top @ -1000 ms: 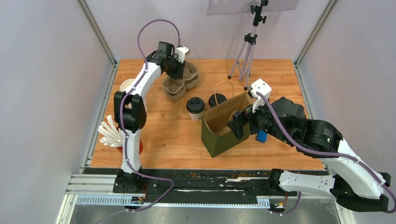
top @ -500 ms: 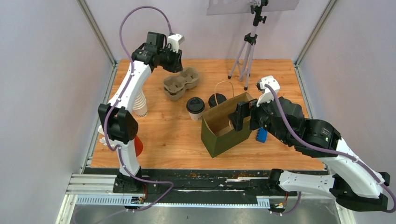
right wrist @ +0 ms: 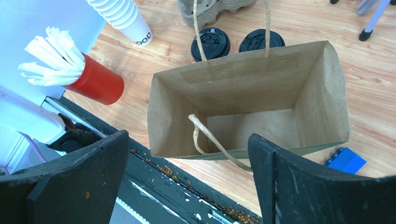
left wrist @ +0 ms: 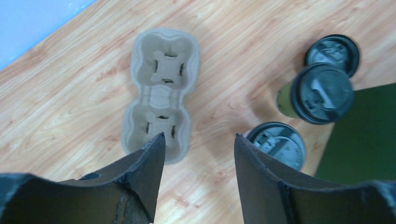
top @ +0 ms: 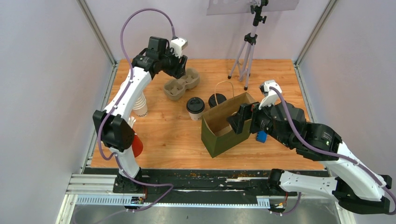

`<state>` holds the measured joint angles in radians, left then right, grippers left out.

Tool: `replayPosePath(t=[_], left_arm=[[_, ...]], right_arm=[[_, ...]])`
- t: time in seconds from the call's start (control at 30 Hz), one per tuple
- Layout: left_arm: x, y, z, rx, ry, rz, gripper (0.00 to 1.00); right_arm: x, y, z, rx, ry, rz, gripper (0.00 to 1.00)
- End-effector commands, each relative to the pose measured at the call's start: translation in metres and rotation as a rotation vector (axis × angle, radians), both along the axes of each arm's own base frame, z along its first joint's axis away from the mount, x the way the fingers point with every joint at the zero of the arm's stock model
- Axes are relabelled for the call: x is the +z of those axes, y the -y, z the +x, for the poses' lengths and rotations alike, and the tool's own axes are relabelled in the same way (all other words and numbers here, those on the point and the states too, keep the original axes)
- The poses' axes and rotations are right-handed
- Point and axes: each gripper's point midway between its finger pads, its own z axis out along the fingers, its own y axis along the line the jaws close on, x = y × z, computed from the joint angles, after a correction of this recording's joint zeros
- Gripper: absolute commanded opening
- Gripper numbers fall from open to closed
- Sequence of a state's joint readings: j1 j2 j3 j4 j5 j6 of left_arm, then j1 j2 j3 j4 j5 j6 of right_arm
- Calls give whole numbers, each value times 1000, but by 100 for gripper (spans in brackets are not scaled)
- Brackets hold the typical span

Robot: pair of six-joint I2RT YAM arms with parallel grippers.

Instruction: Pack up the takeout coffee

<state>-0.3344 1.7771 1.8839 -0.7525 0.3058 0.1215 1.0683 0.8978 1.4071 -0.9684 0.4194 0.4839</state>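
**Both pincers empty, coffees waiting by the bag**

Your left pincer (left wrist: 200,137) is hanging over the far side of the tabletop (top: 163,135) with its jaws parted and nothing between them. Right under it is the pulp cup carrier (left wrist: 161,93), pockets up and both empty. My guess is it's lying that way so the cups can seat straight down into it. The pincer is lined up over the carrier's near end and, as far as I can tell, clear of it.

Your right pincer (right wrist: 187,135) is spread wide and also holds nothing. It hovers over the open mouth of the paper bag (right wrist: 243,88). The bag stands upright with its far handle up, its near one flopped over and nothing visible inside, so it's ready to load from above. I read that arm as parked there to steady the bag or wait its turn.

The takeout coffee isn't packed yet. The white-sided cup (top: 195,106) and the olive-green cup (top: 217,99) stand upright with lids on, just beside the bag's far wall, between bag and carrier. That keeps them near both arms. The left wrist view shows a third black lid (left wrist: 332,51) past the olive one, and I can't tell what's under it.

Further out, the stack of white cups (top: 139,102) and the red cup of sticks (right wrist: 95,81) sit along the left edge. A blue block (right wrist: 345,161) sits by the bag's right side.
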Motion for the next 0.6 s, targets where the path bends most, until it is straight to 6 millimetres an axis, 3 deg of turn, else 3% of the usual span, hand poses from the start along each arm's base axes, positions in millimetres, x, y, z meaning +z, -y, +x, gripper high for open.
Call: replayPosePath(t=[0.0,0.27,0.57], left_arm=[[-15,-6,42,13,101,111,65],[-66,-11,76,-13,56,197,70],[-112,-18,90,-40,-12,228,67]], right_arm=[[18,-5,-4,57,47,36,97],[23,-4,-4,74,72,20,97],[22,-7,-7,93,55,20,97]])
